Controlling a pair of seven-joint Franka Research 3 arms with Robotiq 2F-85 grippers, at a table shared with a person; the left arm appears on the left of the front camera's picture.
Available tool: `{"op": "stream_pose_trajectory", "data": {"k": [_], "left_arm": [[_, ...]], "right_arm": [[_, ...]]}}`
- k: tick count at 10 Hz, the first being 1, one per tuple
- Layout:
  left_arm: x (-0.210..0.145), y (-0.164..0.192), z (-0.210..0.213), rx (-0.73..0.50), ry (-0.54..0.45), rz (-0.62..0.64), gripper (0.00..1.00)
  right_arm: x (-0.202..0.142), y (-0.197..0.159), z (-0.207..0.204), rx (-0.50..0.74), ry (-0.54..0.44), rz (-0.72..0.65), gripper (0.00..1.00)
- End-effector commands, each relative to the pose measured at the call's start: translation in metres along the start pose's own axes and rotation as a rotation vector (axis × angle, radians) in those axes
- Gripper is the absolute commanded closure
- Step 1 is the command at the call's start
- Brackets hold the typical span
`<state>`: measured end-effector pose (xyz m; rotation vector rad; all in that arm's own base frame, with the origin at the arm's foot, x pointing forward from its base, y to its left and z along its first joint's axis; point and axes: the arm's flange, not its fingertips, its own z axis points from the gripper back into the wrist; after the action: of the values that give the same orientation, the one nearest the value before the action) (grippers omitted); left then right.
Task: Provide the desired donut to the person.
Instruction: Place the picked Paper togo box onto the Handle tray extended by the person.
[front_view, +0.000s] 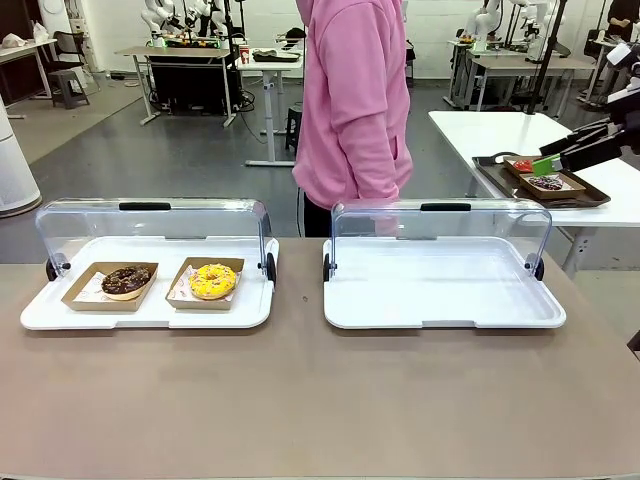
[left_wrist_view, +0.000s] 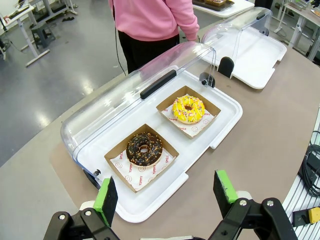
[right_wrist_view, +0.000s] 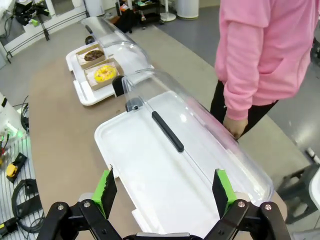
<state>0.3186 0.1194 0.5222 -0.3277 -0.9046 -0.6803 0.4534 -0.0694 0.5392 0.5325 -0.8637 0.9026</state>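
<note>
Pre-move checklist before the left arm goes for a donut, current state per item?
1. Left gripper open: ok, green pads wide apart, nothing between.
2. Right gripper open and free: ok, above the empty tray.
3. Donut tray lid raised: ok, access is clear.
4. Chocolate donut and yellow donut each seated in its cardboard boat: ok.
5. Which donut the person wants: cannot tell, no pointing visible.
6. Person's hand clear of the donut tray: ok, behind the empty tray's lid.

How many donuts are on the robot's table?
2. The chocolate donut sits in the left box of the left tray; the yellow donut is in the box beside it.
</note>
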Motion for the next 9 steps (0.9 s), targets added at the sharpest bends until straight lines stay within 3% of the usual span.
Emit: {"op": "stream_pose_trajectory", "data": {"k": [1,9], "left_arm": [[-0.001,0.001,0.000,-0.005,-0.006,-0.003,0.00],[-0.001,0.001,0.000,-0.005,-0.006,-0.003,0.00]], "right_arm": [[0.003,0.010,-0.009,-0.010,-0.011,-0.037,0.00],[0.000,0.000,0.000,0.000,0.000,0.000,0.00]]}}
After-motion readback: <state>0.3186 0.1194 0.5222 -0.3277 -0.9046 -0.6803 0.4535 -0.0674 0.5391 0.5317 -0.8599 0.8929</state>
